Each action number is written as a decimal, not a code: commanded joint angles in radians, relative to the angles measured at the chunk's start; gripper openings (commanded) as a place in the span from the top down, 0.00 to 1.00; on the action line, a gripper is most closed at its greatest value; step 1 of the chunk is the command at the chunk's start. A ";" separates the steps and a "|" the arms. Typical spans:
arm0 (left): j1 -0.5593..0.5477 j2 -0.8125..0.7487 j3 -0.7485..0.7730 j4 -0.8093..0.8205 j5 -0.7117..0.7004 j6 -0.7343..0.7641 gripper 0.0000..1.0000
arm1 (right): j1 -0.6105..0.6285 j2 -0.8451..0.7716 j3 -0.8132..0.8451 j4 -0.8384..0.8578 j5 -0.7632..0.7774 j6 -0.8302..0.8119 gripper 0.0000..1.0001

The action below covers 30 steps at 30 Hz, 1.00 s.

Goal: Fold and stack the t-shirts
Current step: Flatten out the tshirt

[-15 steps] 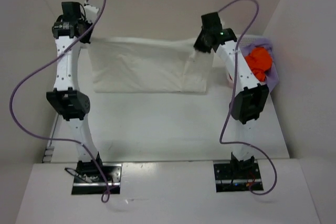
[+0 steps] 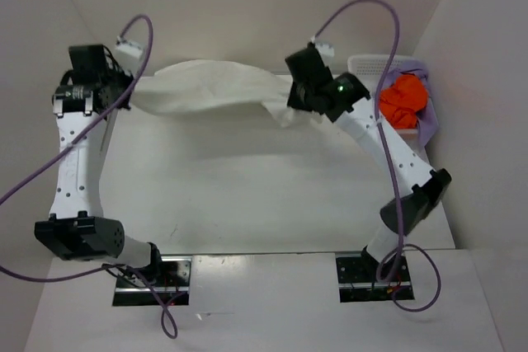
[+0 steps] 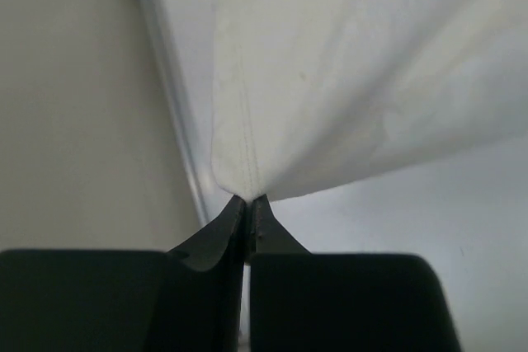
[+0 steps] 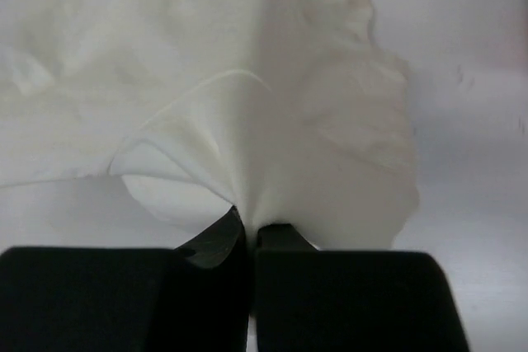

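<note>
Left gripper is pinched shut on a seamed corner of the cream-white t-shirt. Right gripper is clamped on a bunched fold of the same shirt. The cloth spans between the two grips and sags in the middle over the table.

Risks:
- The left bite is thin and could slip if the arms pull apart.
- The right grip holds a wad, so layers may drop unevenly and fold crooked.
- The slack middle may crease on lowering.

Beyond the right fingers, the orange t-shirt and lavender t-shirt sit in the basket.

Unclear: which hem each side holds, how many layers are pinched, and whether the cloth touches the table. The basket is partly behind the arm.
</note>
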 commanded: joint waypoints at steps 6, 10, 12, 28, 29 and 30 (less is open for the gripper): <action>-0.020 -0.263 -0.716 0.057 0.031 0.048 1.00 | -0.020 -0.410 -0.981 0.350 -0.253 0.166 0.97; 0.005 -0.343 -0.897 0.024 -0.011 0.103 1.00 | 0.056 -0.447 -1.196 0.360 -0.315 0.229 0.94; 0.005 -0.378 -0.956 -0.005 -0.064 0.157 1.00 | 0.101 -0.447 -1.244 0.370 -0.352 0.266 0.91; 0.045 -0.427 -1.039 -0.112 -0.290 0.301 1.00 | 0.222 -0.466 -1.288 0.280 -0.573 0.315 0.19; 0.045 -0.427 -1.039 -0.135 -0.290 0.310 1.00 | 0.222 -0.503 -1.252 0.239 -0.489 0.315 0.17; 0.045 -0.427 -1.039 -0.135 -0.290 0.310 1.00 | 0.222 -0.542 -1.214 0.197 -0.429 0.325 0.17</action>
